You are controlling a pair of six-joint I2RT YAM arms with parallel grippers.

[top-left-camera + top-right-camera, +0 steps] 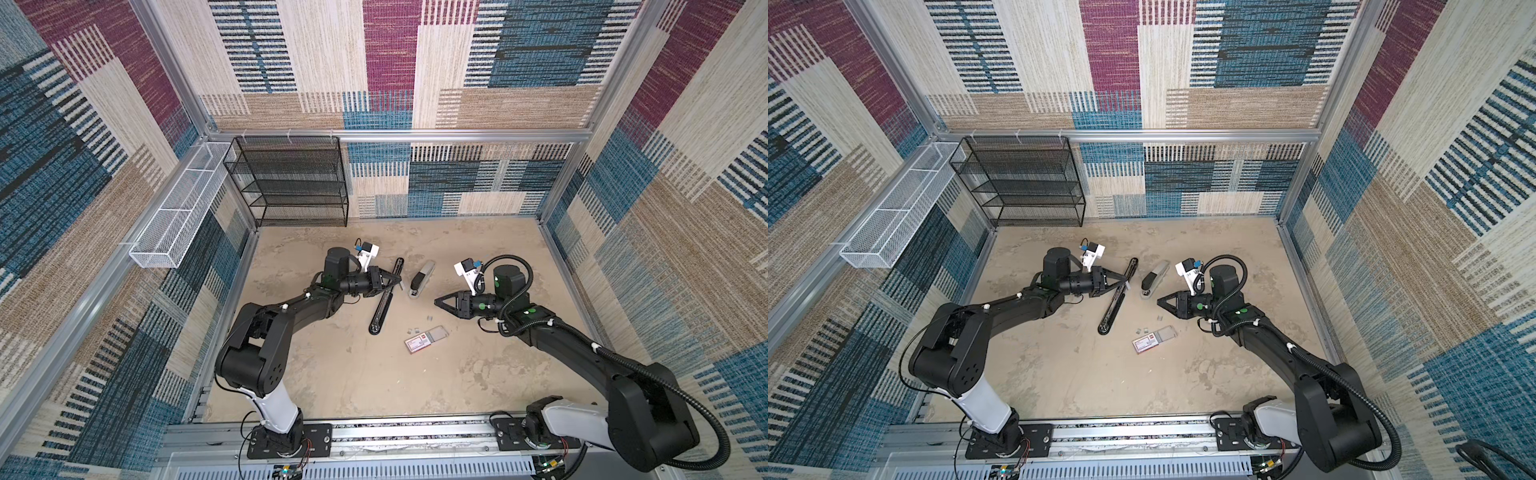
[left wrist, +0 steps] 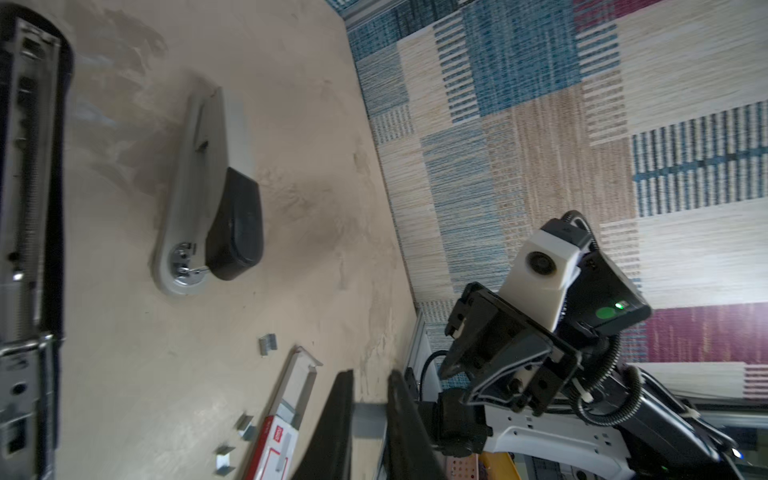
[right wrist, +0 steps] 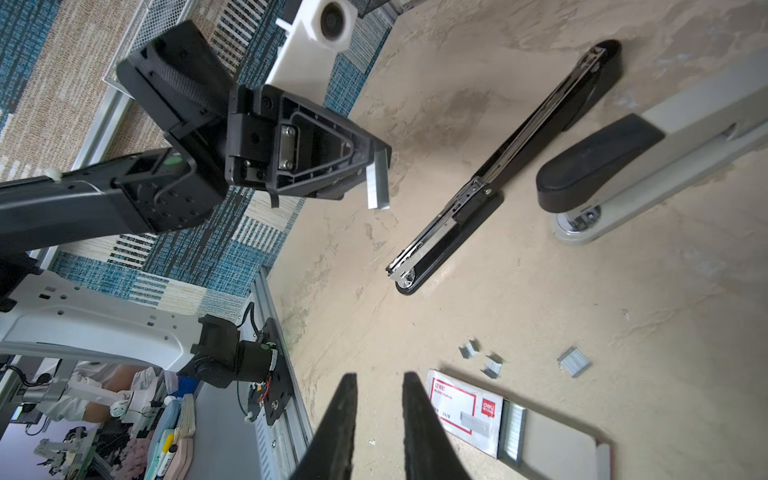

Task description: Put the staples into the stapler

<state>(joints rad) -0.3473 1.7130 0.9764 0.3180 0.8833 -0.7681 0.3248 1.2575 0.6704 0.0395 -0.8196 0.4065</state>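
Left gripper [image 3: 374, 156] pinching staples [image 3: 378, 187] beside black stapler [image 3: 519, 145], right gripper [image 1: 437, 302] well apart

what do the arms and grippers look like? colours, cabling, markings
Both black: left arm, right arm, each with a white link near the base. The right arm carries a black corrugated conduit and green dot stickers. On left gripper and right gripper: black tapered fingers, white camera housings.
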